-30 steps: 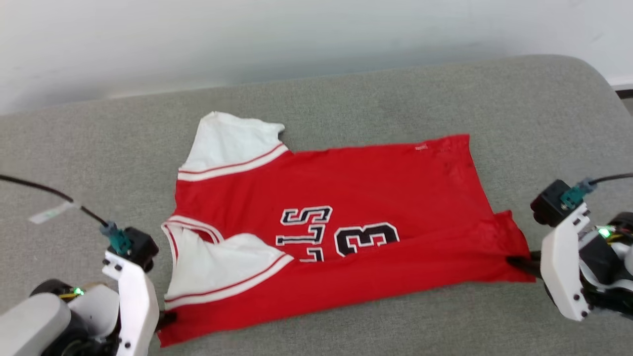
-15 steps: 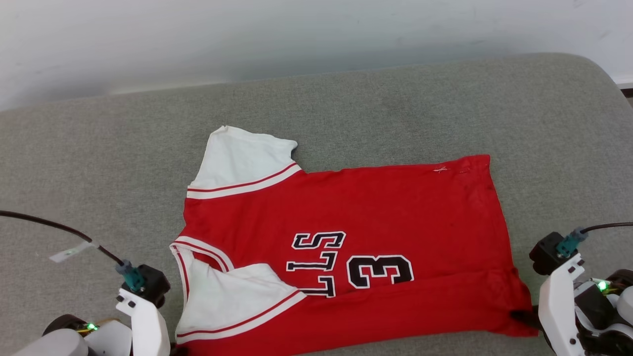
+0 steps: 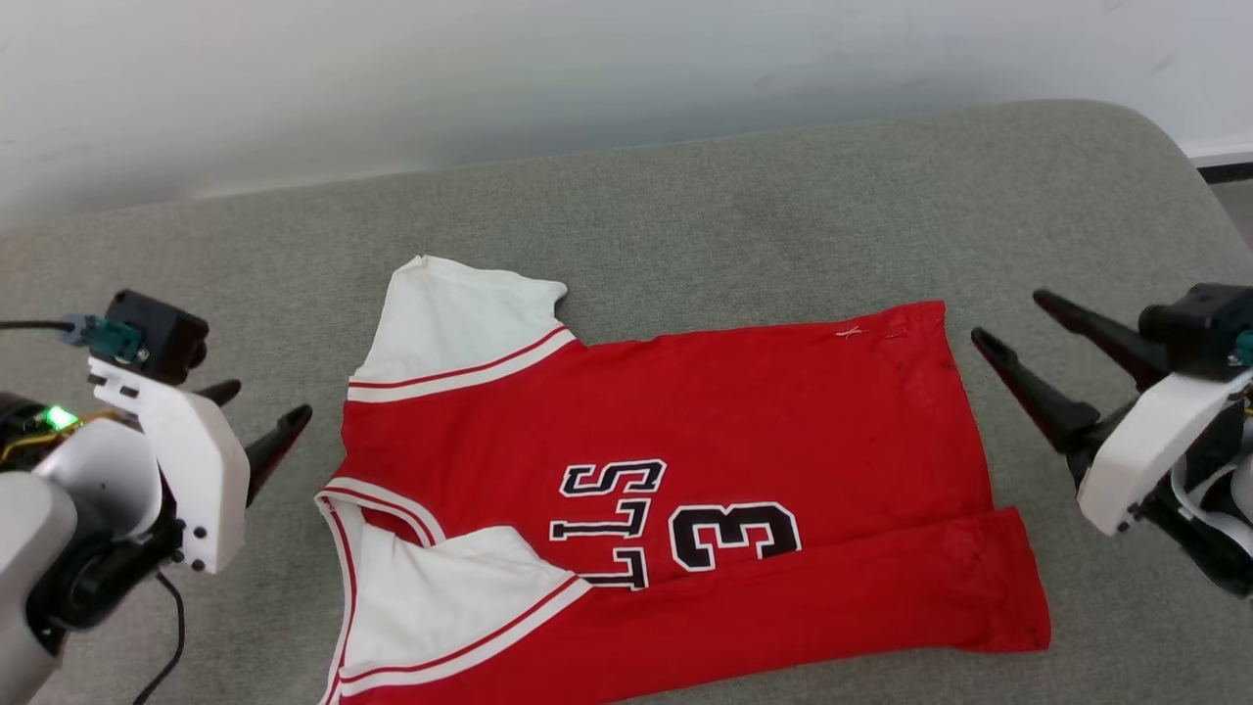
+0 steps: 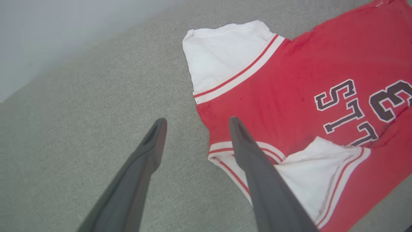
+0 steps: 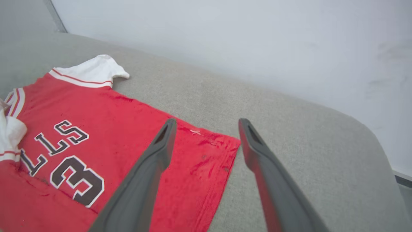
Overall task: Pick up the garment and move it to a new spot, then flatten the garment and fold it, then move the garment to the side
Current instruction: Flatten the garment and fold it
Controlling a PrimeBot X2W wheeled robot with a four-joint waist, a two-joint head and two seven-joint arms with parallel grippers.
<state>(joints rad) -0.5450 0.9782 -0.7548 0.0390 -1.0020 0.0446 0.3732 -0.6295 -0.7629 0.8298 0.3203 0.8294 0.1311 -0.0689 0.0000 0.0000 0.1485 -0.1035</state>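
Grey cushion (image 3: 685, 215): garment (image 3: 734, 392), near edge folded over.

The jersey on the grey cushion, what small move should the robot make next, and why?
Probably bring both grippers down on the far edge: left gripper at the far white sleeve, right gripper at the hem corner. The garment's near edge lies folded over, the far side is flat, and both grippers hang open beside it.

surface: grey fabric cushion (image 3: 685, 206) | on it: red garment (image 3: 744, 411), near long edge folded over
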